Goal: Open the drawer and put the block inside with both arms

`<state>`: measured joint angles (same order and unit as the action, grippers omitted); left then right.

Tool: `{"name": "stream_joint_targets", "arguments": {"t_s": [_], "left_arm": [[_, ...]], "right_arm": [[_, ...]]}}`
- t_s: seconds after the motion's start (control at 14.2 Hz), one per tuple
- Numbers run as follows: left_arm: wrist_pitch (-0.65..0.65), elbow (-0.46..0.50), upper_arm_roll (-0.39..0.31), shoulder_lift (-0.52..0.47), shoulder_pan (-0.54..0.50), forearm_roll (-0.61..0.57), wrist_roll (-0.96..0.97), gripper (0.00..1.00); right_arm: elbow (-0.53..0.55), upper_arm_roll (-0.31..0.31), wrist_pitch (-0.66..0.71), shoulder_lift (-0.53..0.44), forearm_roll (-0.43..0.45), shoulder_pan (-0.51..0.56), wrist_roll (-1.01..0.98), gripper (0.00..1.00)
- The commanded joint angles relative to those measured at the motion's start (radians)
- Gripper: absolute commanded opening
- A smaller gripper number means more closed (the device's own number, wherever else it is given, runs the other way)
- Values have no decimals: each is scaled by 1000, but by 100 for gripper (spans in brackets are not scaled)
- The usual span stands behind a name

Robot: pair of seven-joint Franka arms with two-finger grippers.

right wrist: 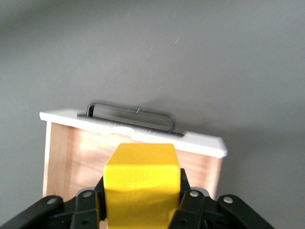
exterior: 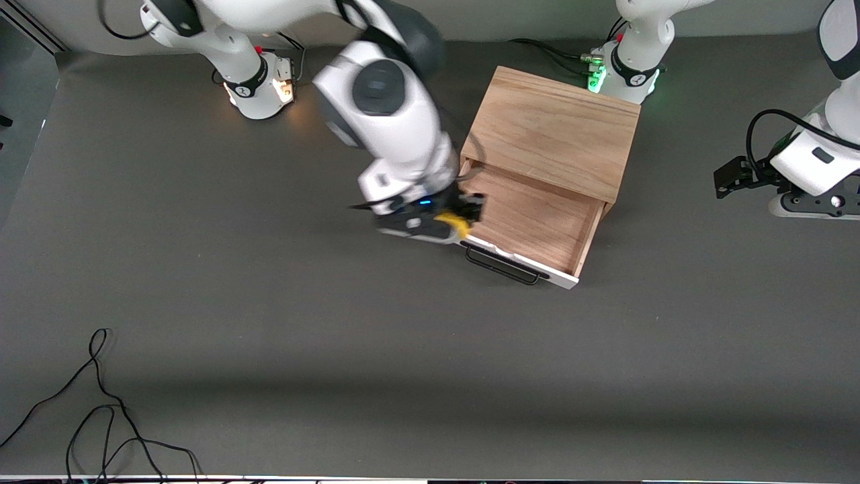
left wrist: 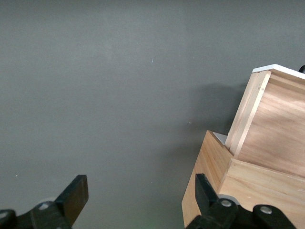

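Observation:
The light oak box [exterior: 557, 128] stands on the table with its drawer [exterior: 537, 215] pulled open, showing the wooden interior, white front panel [exterior: 531, 263] and black bar handle [exterior: 504, 267]. My right gripper [exterior: 457, 218] is shut on the yellow block [exterior: 451, 218] and holds it over the drawer's corner toward the right arm's end. In the right wrist view the block [right wrist: 142, 176] sits between the fingers of the gripper [right wrist: 142, 202], over the drawer's interior [right wrist: 81, 152] just inside the front panel [right wrist: 200, 140]. My left gripper [exterior: 734, 177] waits open and empty beside the box, toward the left arm's end [left wrist: 139, 195].
Loose black cables [exterior: 101, 417] lie on the grey table near the front camera, toward the right arm's end. The box's side and the drawer's side [left wrist: 248, 119] show close to my left gripper in the left wrist view.

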<state>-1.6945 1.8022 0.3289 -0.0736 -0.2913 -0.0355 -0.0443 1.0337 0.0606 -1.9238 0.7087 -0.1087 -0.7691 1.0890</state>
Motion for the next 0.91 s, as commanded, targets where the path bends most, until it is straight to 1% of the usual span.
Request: {"name": "stream_joint_targets", "arguments": {"t_s": [0.0,0.14,0.28,0.42,0.7,0.77,0.84], "left_arm": [[-30,31,-2,-26,-8,26,-28,100],[-30,19,-10,-26,-9,78,-28,100],[-30,16,-11,-23,-8,78,-29,100],[-30,11,-11,-17,-9,75,-37,100],[-8,-66,-11,32,-9,75,-42,100],[-8,-73,-34,38,15,74,-45,100],[-8,-79,-107,41,93,71,-45,100]], "right_arm": [[-49,-8,-82,78,3,-64,106,13],[-46,-8,-98,95,3,-91,143,13],[-38,-13,-98,123,12,-111,155,13],[-24,-13,-98,149,41,-111,172,13],[-23,-11,-101,183,46,-121,223,14],[-23,-11,-101,189,46,-122,224,16],[-23,-11,-103,190,46,-124,227,20]]}}
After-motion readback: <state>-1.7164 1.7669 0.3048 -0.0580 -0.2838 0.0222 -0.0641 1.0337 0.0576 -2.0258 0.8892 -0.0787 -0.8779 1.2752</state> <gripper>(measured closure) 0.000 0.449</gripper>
